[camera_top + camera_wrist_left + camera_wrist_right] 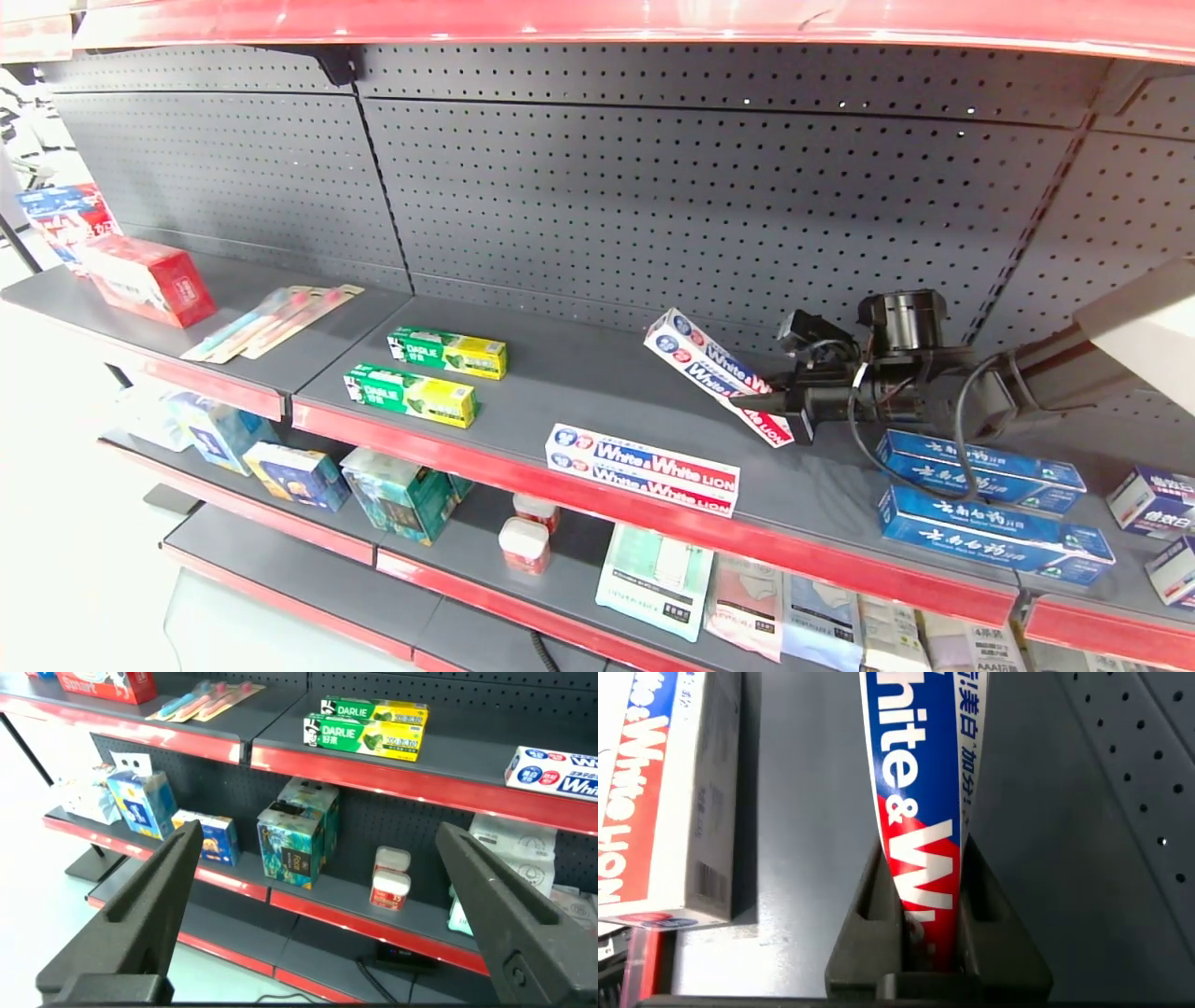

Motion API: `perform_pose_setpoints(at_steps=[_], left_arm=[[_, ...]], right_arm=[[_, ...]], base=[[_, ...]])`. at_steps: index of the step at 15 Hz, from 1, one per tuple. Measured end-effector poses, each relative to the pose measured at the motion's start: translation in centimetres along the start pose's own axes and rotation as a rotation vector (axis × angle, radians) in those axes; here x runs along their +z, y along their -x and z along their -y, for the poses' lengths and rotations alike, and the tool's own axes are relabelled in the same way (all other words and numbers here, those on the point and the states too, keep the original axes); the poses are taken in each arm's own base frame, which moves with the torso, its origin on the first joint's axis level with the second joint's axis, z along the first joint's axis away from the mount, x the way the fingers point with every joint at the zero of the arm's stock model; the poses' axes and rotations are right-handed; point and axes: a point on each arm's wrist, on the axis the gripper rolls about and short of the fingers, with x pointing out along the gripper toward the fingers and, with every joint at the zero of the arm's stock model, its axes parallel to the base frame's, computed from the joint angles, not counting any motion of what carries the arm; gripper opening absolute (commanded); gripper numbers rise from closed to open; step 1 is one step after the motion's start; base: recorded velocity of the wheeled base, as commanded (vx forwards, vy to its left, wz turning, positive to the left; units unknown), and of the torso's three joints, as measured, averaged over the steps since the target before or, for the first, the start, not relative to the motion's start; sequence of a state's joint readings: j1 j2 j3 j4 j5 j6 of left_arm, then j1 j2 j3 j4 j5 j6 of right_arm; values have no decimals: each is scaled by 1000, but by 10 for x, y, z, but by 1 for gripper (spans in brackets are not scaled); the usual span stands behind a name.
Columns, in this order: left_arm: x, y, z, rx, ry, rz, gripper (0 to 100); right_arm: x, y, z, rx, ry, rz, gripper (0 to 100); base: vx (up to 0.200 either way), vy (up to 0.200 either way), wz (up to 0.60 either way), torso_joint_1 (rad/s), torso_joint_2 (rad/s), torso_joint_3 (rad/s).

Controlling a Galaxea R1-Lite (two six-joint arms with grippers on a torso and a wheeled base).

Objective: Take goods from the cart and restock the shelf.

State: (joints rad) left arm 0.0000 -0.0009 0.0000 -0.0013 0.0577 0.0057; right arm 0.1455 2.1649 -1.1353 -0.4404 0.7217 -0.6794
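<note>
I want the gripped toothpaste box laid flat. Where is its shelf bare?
Bare patch: grey metal shelf between the green-and-yellow toothpaste boxes and the tilted white, red and blue box in the right gripper, behind the flat white box at the front edge. Crowded: the right end, with blue boxes.

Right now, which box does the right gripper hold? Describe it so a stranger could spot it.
On the grey shelf, right of the green boxes and behind the flat white box at the front edge, is a matching white, blue and red box. Unlike its neighbours it is tilted, one end clamped in the right gripper.
</note>
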Motion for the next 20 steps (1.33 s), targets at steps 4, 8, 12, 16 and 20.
perform_pose_setpoints(at_steps=[4,8,12,16,20], left_arm=[[0,0,0,0,0,0,100],[0,0,0,1,0,0,100],[0,0,0,0,0,0,100],[0,0,0,0,0,0,100],[0,0,0,0,0,0,100]], right_arm=[[-5,-1,0,2,-3,-8,0],[-7,-2,0,3,-5,-13,0],[-7,-2,0,3,-6,-14,0],[-9,-2,-1,5,-12,-19,100],[-7,-1,0,-3,-9,-15,100]], base=[[0,0,0,0,0,0],[0,0,0,0,0,0],[0,0,0,0,0,0],[0,0,0,0,0,0],[0,0,0,0,0,0]])
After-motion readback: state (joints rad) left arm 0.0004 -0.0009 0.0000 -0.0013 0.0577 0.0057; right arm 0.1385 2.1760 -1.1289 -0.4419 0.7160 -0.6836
